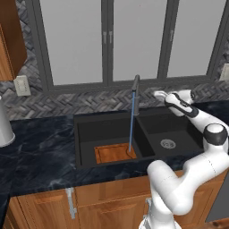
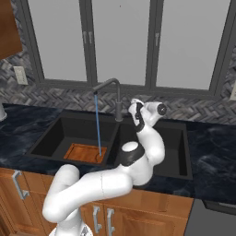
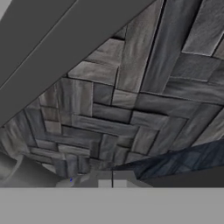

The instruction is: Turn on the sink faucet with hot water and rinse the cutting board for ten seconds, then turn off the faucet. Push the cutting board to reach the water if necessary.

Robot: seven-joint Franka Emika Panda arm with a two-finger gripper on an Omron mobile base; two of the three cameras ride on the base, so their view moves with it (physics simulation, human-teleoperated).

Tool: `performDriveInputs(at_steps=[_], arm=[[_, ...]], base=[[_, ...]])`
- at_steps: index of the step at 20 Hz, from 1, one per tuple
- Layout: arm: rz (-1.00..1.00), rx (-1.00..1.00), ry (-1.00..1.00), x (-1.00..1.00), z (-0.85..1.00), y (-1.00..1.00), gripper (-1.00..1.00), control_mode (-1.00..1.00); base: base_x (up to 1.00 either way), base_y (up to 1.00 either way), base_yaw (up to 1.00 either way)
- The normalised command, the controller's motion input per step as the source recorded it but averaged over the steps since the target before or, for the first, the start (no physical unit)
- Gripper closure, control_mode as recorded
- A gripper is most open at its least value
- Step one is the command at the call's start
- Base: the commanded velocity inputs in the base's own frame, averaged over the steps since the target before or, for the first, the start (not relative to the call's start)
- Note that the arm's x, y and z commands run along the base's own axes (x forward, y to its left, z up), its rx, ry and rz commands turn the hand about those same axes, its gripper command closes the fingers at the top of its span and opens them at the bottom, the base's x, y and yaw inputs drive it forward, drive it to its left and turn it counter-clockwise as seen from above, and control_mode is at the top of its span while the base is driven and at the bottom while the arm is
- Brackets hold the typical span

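Hovering with jaws fully closed on nothing, gripper at three o'clock of the sink faucet, water streaming onto the cutting board lying in the sink's large basin.

Arm raised and reaching forward, gripper shut.

The white Franka arm climbs from its base, bends at a dark-jointed elbow and stretches its forearm up and away toward the back of the scene. In the left base view the wrist angles leftward and the gripper sits at the far end, pointing left and roughly level. In the right base view the same arm coils up from the lower left, the forearm rising to a hand turned toward the rear wall. In the hand view the two finger tips stand pressed together at the bottom, with nothing held between them.
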Motion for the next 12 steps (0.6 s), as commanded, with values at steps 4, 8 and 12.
performDriveInputs(at_steps=[4, 8, 12], arm=[[0.11, -0.04, 0.05, -0.04, 0.0, 0.03, 1.0, -1.0], [0.11, -0.05, 0.0, -0.04, 0.0, 0.0, 1.0, -1.0], [0.02, -0.03, 0.0, 0.0, -0.01, 0.0, 1.0, -1.0]], base=[[0.0, 0.0, 0.0], [0.0, 0.0, 0.0], [0.0, 0.0, 0.0]])
